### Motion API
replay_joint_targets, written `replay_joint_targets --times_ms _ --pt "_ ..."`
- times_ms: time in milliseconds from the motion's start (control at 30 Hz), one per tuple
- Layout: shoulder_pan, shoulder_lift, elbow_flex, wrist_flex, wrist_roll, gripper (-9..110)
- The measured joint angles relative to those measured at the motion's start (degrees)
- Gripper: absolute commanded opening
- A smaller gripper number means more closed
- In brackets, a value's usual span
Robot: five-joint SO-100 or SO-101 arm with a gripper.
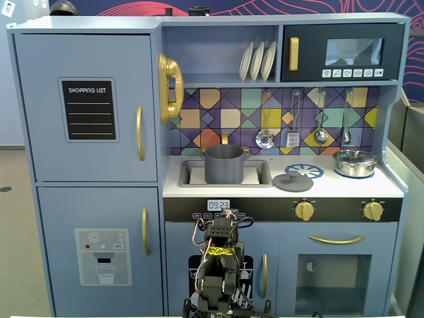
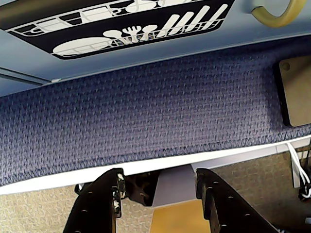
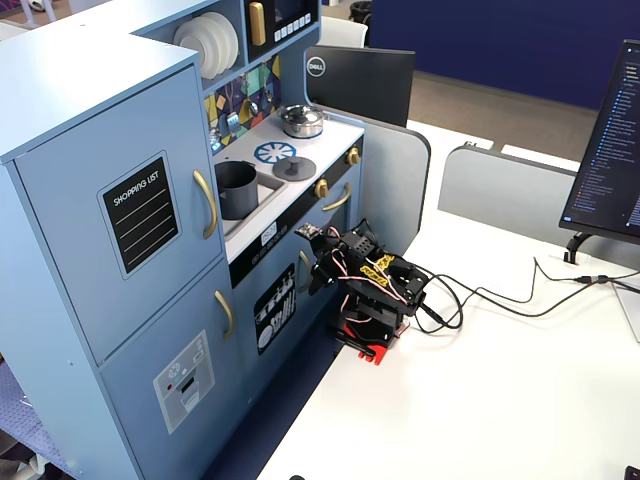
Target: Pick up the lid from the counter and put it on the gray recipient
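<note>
**Folded arm sits below toy kitchen counter, lid lying flat beside the sink**

Taking the sink (image 1: 265, 173) of the blue toy kitchen as the landmark: in a fixed view facing the kitchen, the gray recipient (image 1: 224, 164) stands upright inside the sink basin, open at the top. Just right of the sink, the lid (image 1: 293, 181) lies flat on the white counter (image 1: 391, 188), knob up, touching the lower edge of a blue burner ring (image 1: 304, 170) and clear of the recipient. Farther right of the sink, a shiny silver pot (image 1: 355, 163) with its own lid sits on the far burner.

Below the sink, in front of the lower cabinet doors, the black robot arm (image 1: 220, 265) is folded low, well under the counter line. The angled fixed view shows the arm (image 3: 372, 290) mounted at the edge of a white tabletop (image 3: 500, 400), with the recipient (image 3: 236, 190) in the sink and the lid (image 3: 294, 167) on the counter beyond it.

In the wrist view, the hand (image 2: 160, 191) is released: its two dark fingers (image 2: 104, 199) stand apart with nothing between them, pointed toward a blue textured floor strip (image 2: 146, 111) and the kitchen's lower door bearing a white cutlery graphic (image 2: 131, 31).
</note>
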Motion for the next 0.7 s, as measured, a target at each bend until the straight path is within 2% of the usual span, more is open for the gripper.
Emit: replay_joint_targets --times_ms 200,567,700 --pt "-3.43 0.09 -0.09 0.00 2.90 0" --pt "-3.43 0.09 -0.09 -0.09 2.29 0" --pt "-2.99 -3.08 -7.65 1.14 2.90 0"
